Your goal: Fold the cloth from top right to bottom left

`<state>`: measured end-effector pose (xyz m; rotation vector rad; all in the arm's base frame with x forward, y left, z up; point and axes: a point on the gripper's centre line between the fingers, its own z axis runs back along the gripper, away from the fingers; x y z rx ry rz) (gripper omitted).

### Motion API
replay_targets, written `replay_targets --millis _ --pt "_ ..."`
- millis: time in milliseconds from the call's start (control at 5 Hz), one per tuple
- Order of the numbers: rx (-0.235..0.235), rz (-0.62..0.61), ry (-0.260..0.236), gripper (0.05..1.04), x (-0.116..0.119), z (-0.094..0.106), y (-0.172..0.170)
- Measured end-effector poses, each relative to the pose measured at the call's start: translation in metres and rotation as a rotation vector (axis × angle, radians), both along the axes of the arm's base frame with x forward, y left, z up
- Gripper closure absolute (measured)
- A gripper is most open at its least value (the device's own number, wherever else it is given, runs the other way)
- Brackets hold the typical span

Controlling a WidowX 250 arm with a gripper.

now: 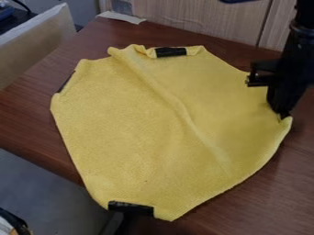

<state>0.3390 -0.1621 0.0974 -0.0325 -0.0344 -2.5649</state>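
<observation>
Camera view: the yellow cloth [141,128] lies on the brown table [285,183], with a long wrinkle. The black gripper [282,116] is at its right corner; I can't tell if it's pinching. I'd get a good hold, lift a bit, then go slowly toward the bottom left.

A yellow cloth [135,133] lies spread on a brown wooden table [36,114]. The black gripper [283,114] touches its right edge, near a small raised tip.
</observation>
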Motion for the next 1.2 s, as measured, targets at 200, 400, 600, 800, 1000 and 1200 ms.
replay_targets --millis 200,400,600,800,1000,1200 --pt "-0.008 0.033 -0.040 1.016 -0.005 0.020 0.022" --pt "-0.003 0.070 -0.060 1.016 -0.017 0.034 0.046" --pt "-0.015 0.147 -0.063 1.016 -0.033 0.038 0.083" --pt "-0.029 0.205 -0.055 1.016 -0.051 0.030 0.112" --pt "-0.037 0.235 -0.029 1.016 -0.071 0.020 0.131" --pt "-0.055 0.243 -0.001 0.998 -0.086 0.003 0.142"
